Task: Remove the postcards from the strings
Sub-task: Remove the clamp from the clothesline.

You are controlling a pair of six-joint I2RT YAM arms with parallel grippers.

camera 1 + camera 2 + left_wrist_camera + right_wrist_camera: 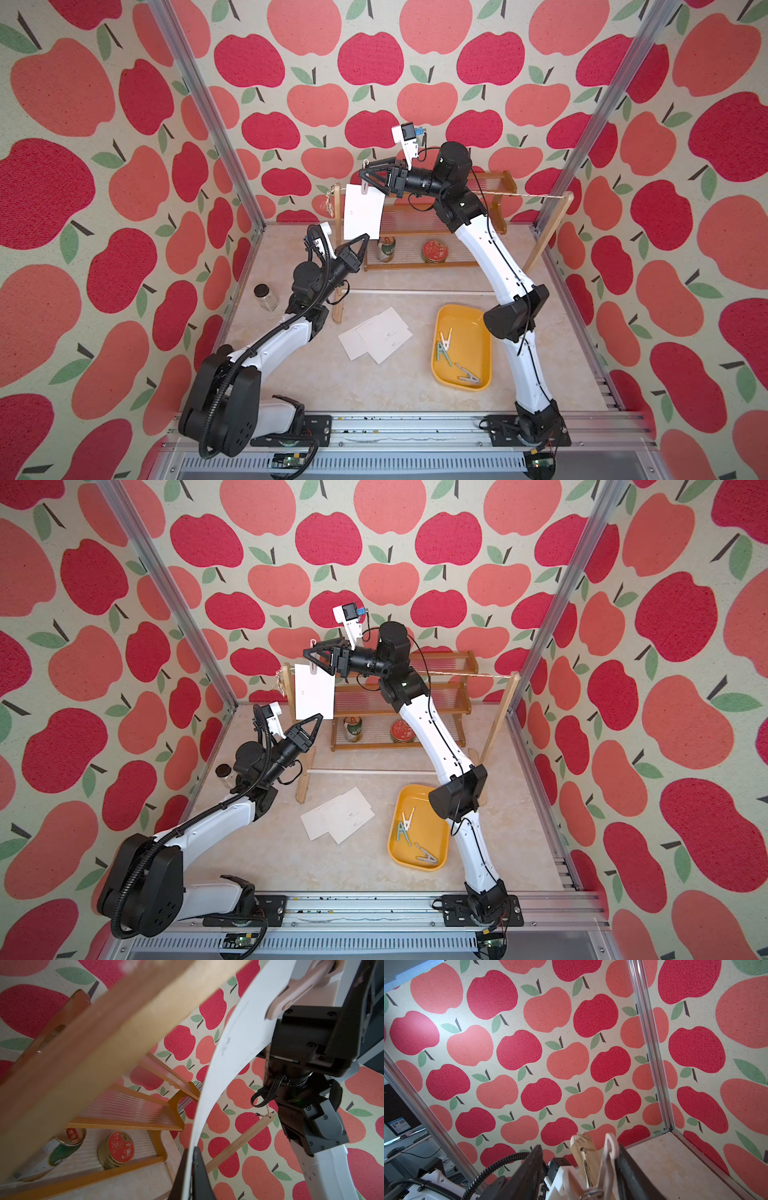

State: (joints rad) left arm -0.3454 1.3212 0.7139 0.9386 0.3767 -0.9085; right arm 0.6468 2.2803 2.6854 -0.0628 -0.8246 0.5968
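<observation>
Off string (523, 194): three cards (376, 338), below it. On string: one pegged card (363, 210), corner pinched by left gripper (365, 237). Right gripper (365, 176) around peg (364, 189), jaws part-open.

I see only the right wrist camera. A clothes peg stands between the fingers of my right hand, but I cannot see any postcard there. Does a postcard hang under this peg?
Observer: Yes. In both top views one postcard hangs from the string, pinned there by that peg.
Operator: Good. Is its lower edge free?
Observer: No. The left hand is shut on that lower edge; the left wrist view shows this from close by.
</observation>
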